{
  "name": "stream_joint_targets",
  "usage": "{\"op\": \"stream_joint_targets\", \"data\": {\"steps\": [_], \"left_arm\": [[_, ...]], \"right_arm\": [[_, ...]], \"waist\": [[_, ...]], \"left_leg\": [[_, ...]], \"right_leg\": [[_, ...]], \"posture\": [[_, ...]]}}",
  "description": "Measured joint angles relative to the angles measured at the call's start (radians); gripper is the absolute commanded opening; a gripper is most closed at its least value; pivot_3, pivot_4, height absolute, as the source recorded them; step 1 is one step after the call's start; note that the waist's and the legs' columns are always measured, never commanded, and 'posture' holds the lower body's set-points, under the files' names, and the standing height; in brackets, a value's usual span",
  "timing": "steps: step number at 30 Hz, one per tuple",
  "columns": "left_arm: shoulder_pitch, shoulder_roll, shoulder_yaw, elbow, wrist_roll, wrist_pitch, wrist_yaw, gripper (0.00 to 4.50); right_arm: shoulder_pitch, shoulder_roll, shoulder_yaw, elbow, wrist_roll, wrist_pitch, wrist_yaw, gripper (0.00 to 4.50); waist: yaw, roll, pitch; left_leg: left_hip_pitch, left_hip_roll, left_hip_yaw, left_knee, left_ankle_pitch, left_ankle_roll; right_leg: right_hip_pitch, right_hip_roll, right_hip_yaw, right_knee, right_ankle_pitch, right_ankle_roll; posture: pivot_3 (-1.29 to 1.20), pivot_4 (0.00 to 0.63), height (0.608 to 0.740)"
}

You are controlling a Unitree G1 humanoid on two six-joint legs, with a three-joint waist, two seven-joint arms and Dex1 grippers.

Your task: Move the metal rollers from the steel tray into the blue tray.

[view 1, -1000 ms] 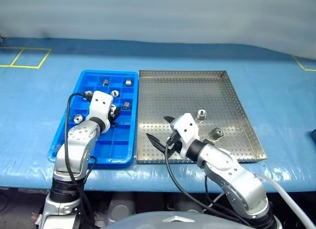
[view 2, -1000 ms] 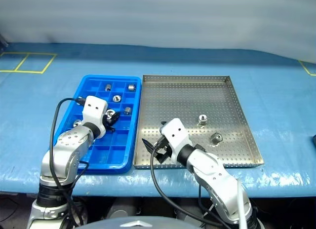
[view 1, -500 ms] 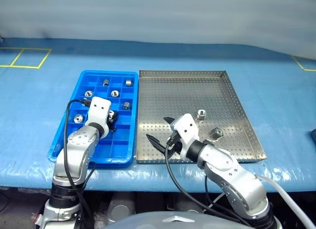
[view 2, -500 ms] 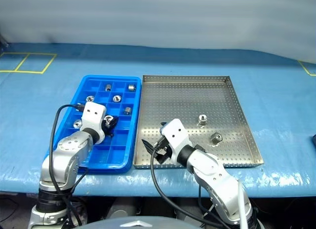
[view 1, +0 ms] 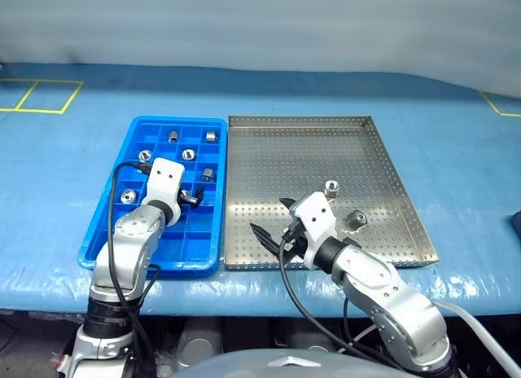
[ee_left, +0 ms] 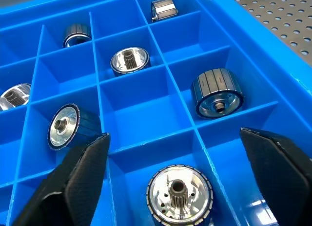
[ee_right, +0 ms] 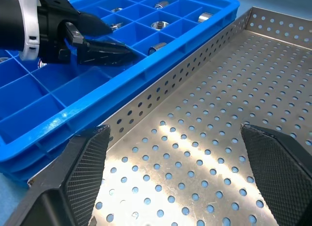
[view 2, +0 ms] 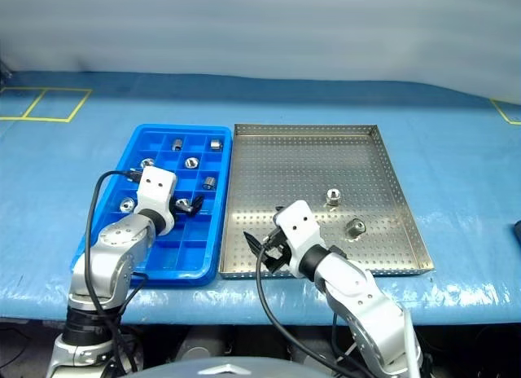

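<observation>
- Head view: the blue tray sits on the tabletop at nine o'clock of the steel tray, rims touching. The left claw hangs over the blue tray's middle rows, fingers spread, gripping nothing. The right claw hovers over the steel tray's six o'clock edge, wide open and empty.
- Same view: two metal rollers are left in the steel tray, at about three o'clock of the right claw, the second one nearer the front rim.
- Left wrist view: one roller lies face up in the compartment right between the open fingers; others fill cells beyond, toward twelve o'clock. I'd call that a finished drop. Best play is to lift straight up so neither finger clips it or a divider.
- Right wrist view: bare perforated floor lies between its fingers, with the left claw visible at eleven o'clock. Next, I reckon, it swings to the nearer roller, centres over it and closes gently.
</observation>
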Motion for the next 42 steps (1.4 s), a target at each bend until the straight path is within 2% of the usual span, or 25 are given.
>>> {"op": "stream_joint_targets", "data": {"steps": [8,12,16,21,30,42], "left_arm": [[-0.043,-0.058,0.009,-0.014,-0.101,-0.181,-0.091,4.44],[-0.043,-0.058,-0.086,-0.005,-0.083,-0.337,-0.142,4.44],[-0.036,-0.062,-0.176,0.032,-0.086,-0.404,-0.218,4.44],[-0.027,-0.055,-0.207,0.044,-0.134,-0.42,-0.306,4.44],[0.025,0.048,-0.291,0.014,-0.221,-0.413,-0.498,4.44],[0.093,0.065,-0.313,-0.05,-0.231,-0.411,-0.495,4.44]], "right_arm": [[0.029,0.013,-0.061,-0.016,-0.007,-0.006,-0.035,4.5],[0.041,0.035,-0.081,-0.004,-0.045,-0.027,-0.085,4.5],[0.04,0.117,-0.113,0.052,-0.116,-0.044,-0.197,4.5],[-0.007,0.207,-0.193,0.138,-0.169,-0.043,-0.3,4.5],[-0.199,0.32,-0.266,0.417,-0.221,-0.036,-0.408,4.5],[-0.32,0.373,-0.413,0.693,-0.217,-0.089,-0.483,4.5]], "waist": [[0.0,0.0,0.0],[0.0,0.0,0.0],[-0.002,0.0,0.0],[-0.013,0.0,0.0],[-0.029,0.001,0.0],[-0.022,0.002,0.0]], "left_leg": [[0.0,0.0,0.001,0.0,0.0,0.0],[0.0,0.0,0.002,0.0,0.0,0.0],[0.0,0.0,0.004,0.0,0.0,0.0],[0.0,0.0,0.004,0.0,0.0,0.0],[0.0,0.0,0.004,-0.002,0.0,0.0],[0.0,0.0,0.004,-0.003,0.0,0.0]], "right_leg": [[0.0,0.0,0.0,0.0,0.0,0.0],[0.0,0.0,0.0,-0.001,0.0,0.0],[0.0,0.0,0.0,-0.001,0.0,0.0],[0.0,0.0,0.001,-0.001,0.0,0.0],[-0.001,0.001,0.001,0.0,0.0,-0.001],[-0.001,0.001,0.001,-0.001,0.0,-0.001]], "posture": [[0.13,0.15,0.74],[0.13,0.15,0.74],[0.09,0.15,0.74],[0.07,0.15,0.74],[0.1,0.15,0.74],[0.14,0.15,0.74]]}}
